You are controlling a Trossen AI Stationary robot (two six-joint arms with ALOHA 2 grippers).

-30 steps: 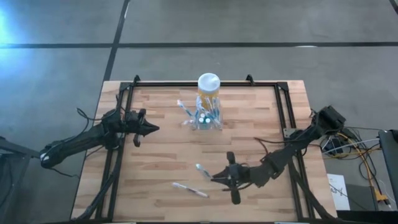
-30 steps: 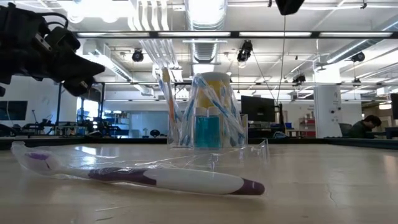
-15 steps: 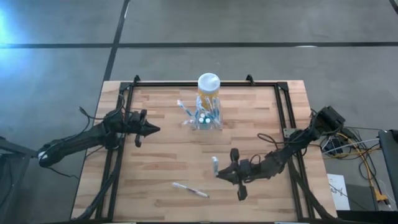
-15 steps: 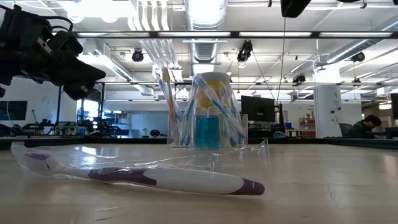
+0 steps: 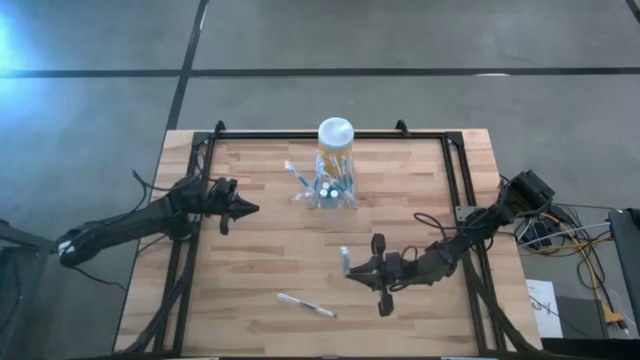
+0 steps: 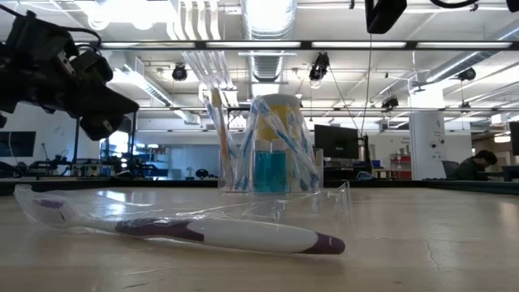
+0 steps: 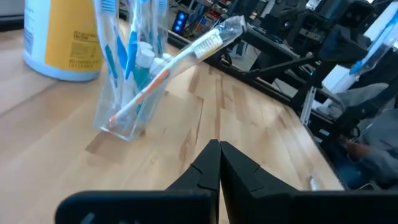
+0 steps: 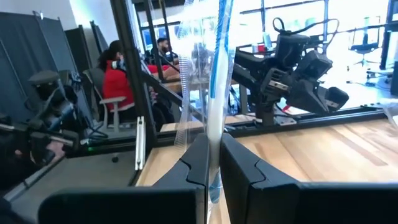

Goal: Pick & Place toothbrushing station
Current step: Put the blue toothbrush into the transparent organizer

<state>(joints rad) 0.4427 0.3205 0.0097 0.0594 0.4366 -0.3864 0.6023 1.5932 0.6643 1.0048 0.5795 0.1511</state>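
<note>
The toothbrushing station [image 5: 333,193] is a clear holder with several toothbrushes standing in it, just before a yellow jar [image 5: 335,140] at the table's far middle; it also shows in the left wrist view [image 7: 127,93] and the low view [image 6: 268,158]. My right gripper [image 5: 348,272] is shut on a toothbrush in a clear wrapper [image 8: 216,74], near the table's front middle. My left gripper [image 5: 252,209] hangs shut and empty to the left of the station, pointing at it. My right gripper pinches the lower stretch of the wrapped toothbrush [image 8: 213,140] between its two fingers, wrapper and all. The fingers lie level, coming from the table's right, across the brush. The brush stands about upright above the fingers, lifted clear of the table.
Another wrapped toothbrush with a white and purple handle [image 5: 305,305] lies flat near the table's front edge, left of my right gripper, close before the low view's camera [image 6: 219,234]. A black frame [image 5: 452,170] runs along the table's sides and back.
My right gripper has tipped up from slanting downward to level and shifted a little toward the table's right and far side. Its toothbrush, which lay slanted just left of the gripper, has swung to nearly upright. My left gripper has rolled slightly in place.
</note>
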